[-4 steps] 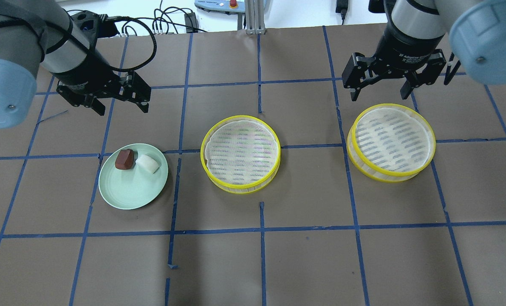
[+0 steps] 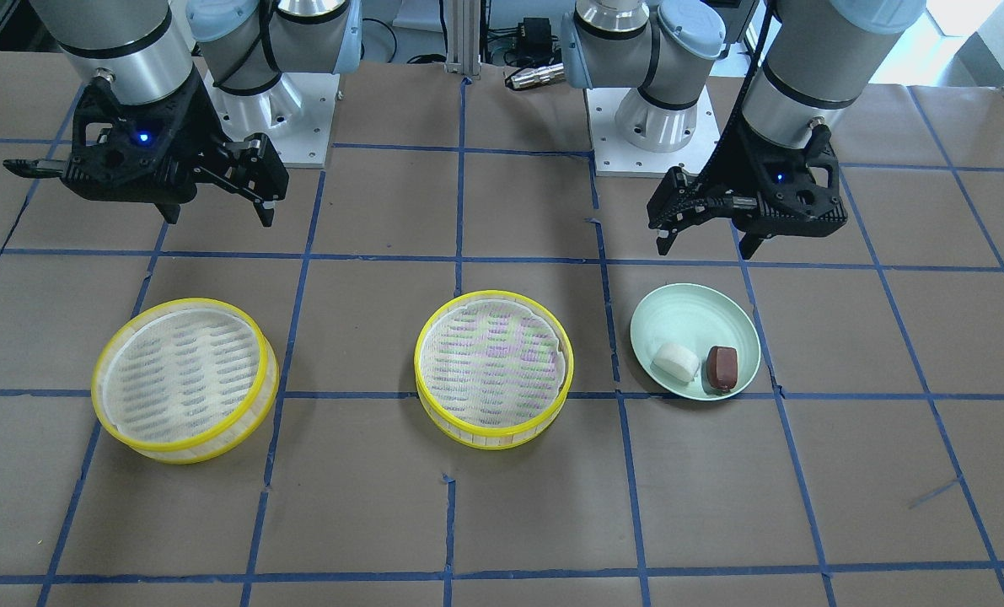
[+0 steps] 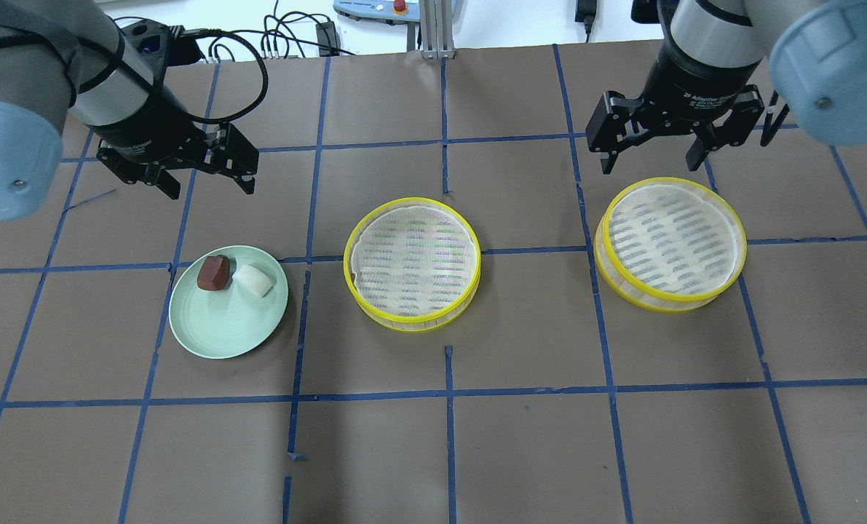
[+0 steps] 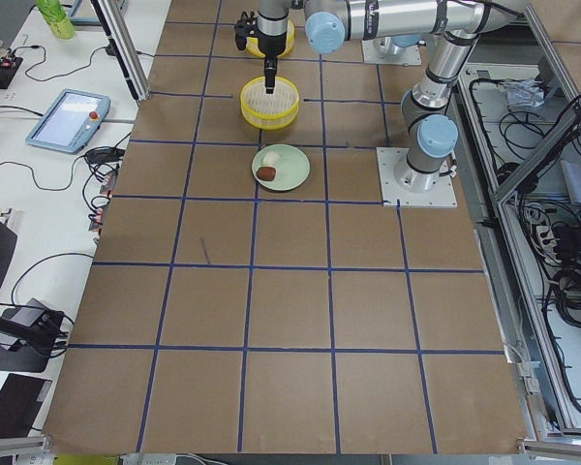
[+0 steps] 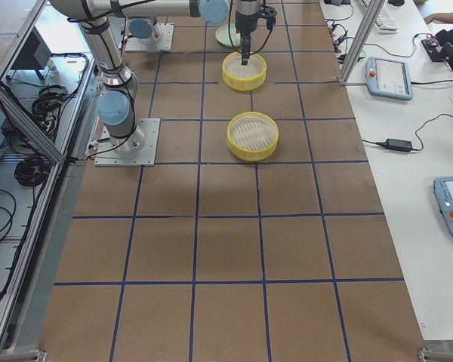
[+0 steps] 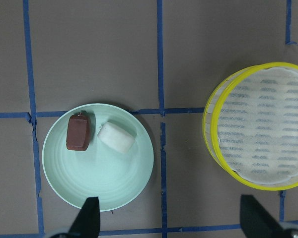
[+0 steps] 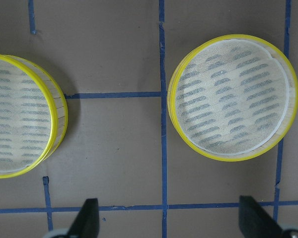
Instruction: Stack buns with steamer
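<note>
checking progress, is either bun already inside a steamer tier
No, the white bun and the brown bun both lie on the green plate; the centre steamer tier and the other steamer tier show bare liners.

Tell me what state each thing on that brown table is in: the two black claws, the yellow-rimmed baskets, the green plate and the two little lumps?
left gripper: open, empty.
right gripper: open, empty.
pale green round plate: holding both buns.
white pillowy bun: lying on the plate, ungripped.
dark reddish-brown glossy bun: lying on the plate beside it.
middle yellow-rimmed bamboo-look steamer tier: empty, unstacked.
second yellow-rimmed steamer tier: empty, unstacked, near the right gripper.
</note>
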You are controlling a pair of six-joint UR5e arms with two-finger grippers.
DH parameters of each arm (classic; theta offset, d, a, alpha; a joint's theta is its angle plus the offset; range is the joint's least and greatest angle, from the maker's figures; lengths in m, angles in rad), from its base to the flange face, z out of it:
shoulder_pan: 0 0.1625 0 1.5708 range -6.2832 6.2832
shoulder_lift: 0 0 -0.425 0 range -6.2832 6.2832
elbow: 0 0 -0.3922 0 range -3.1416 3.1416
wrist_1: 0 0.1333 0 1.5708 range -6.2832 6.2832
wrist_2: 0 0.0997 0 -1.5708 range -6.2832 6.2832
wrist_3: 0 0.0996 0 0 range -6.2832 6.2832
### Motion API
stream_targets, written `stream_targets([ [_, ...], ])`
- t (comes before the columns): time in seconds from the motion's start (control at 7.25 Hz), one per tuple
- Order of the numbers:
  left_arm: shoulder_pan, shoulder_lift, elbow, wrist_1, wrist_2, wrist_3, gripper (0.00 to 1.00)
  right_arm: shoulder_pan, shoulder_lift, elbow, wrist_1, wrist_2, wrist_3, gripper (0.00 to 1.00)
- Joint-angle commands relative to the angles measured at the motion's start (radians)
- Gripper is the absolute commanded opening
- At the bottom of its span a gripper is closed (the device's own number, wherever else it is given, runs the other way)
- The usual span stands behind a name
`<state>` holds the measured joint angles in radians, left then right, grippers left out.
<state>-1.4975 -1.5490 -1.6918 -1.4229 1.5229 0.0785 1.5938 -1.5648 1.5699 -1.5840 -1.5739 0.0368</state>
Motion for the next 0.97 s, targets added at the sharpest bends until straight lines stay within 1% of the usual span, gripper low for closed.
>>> stream_targets([
  [0.0,0.04,0.001,-0.038,-0.007,0.013,0.045,1.0,0.0,0.0,-0.001,0.001,0.0,0.0,1.0],
  [0.28,0.06,-0.017,-0.084,0.005,0.008,0.055,1.0,0.0,0.0,0.001,-0.001,0.0,0.0,1.0],
  [0.41,0.06,-0.067,-0.088,0.057,0.011,0.063,1.0,0.0,0.0,0.001,-0.001,0.0,0.0,1.0],
  [0.55,0.063,-0.139,-0.088,0.111,0.026,0.087,1.0,0.0,0.0,-0.001,0.001,0.0,0.0,1.0],
  [0.83,0.068,-0.253,-0.097,0.192,0.083,0.083,1.0,0.0,0.0,-0.001,-0.001,0.0,0.0,1.0],
])
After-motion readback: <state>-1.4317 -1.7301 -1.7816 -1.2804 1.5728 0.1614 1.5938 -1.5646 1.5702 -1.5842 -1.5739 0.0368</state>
